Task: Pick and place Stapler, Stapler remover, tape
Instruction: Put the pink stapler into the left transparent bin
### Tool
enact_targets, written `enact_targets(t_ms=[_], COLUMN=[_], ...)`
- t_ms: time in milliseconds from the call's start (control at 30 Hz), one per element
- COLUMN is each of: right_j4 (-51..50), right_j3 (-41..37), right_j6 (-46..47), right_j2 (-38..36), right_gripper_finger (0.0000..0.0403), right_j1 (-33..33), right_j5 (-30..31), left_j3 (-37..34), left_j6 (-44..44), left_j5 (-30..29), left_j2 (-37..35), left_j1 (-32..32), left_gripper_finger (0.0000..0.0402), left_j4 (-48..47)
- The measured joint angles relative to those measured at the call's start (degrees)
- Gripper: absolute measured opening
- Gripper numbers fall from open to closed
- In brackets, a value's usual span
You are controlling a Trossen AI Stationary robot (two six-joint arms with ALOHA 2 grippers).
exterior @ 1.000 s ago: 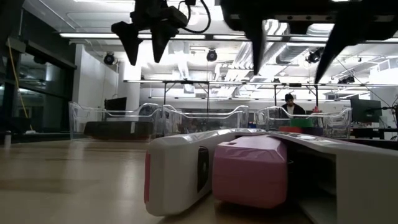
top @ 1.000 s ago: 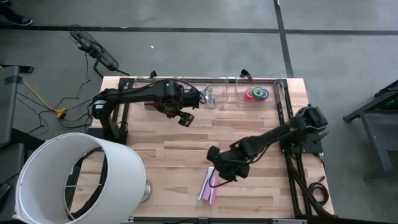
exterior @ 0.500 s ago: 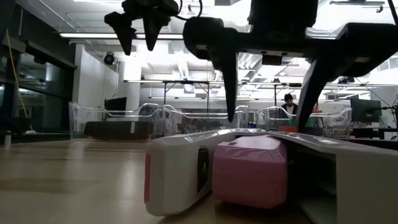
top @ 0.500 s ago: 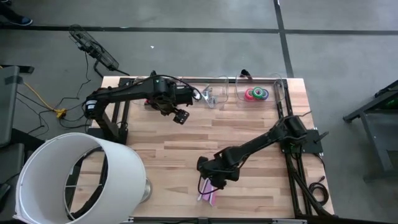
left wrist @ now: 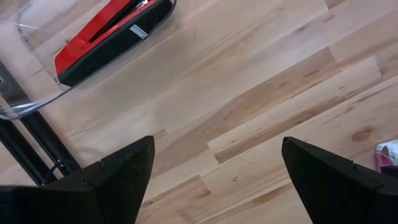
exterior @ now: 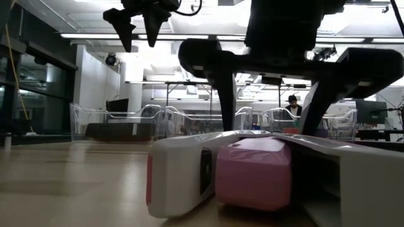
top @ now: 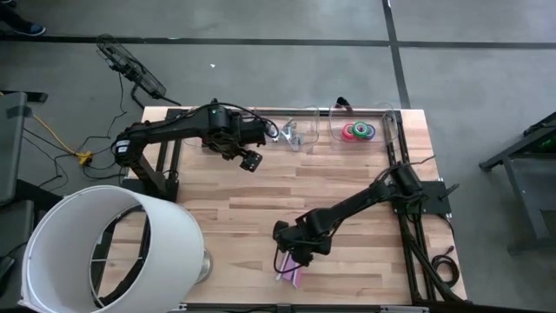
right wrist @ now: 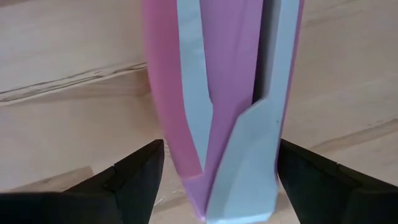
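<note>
The table (top: 365, 217) carries a row of clear bins along its far edge, and a big white lampshade-like drum (top: 104, 252) sits at the near left corner. Over the last second the right arm has swung from mid-table toward the near edge and dropped; the right gripper (top: 295, 258) now sits directly over the pink-and-white stapler (top: 289, 269), which lies flat on the wood near the near edge, a bit right of centre. In the right wrist view the fingers (right wrist: 134, 177) are spread wide, one on each side of the stapler body (right wrist: 217, 106), not yet touching it. The low view agrees: both dark fingers (exterior: 224, 94) hang down either side of the stapler (exterior: 252, 170), tips about at its top.

Meaning: the approach looks done, and the grasp is likely next, needing a little more descent and then closing.

The left gripper (top: 250, 160) has pulled back slightly toward the far left and hovers high, jaws apart and empty. Its wrist view shows a red-and-black stapler (left wrist: 112, 37) already lying in a clear bin (left wrist: 37, 102).

The tape rolls (top: 357, 131), red-orange, pink and green visible, sit in the far right bin. The centre bin (top: 295, 135) holds something small that is unclear.
</note>
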Motion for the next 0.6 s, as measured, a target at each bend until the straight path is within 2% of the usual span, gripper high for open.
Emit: enact_targets(t_ms=[233,467,600], right_j4=[1.9,3.6,3.6], right_j3=[0.0,0.0,0.0], right_j6=[0.0,0.3,0.5], right_j2=[0.4,0.4,0.4], right_gripper_finger=[0.0288,0.0227,0.0222], right_j1=[0.0,-0.2,-0.2], right_j5=[-0.1,-1.6,-1.4], left_j3=[0.0,0.0,0.0], left_j6=[0.0,0.0,0.0], left_j5=[0.0,0.0,0.0], left_j2=[0.1,0.1,0.1], left_j1=[0.0,0.0,0.0], left_gripper_finger=[0.0346,0.0346,0.0346], left_j4=[0.0,0.0,0.0])
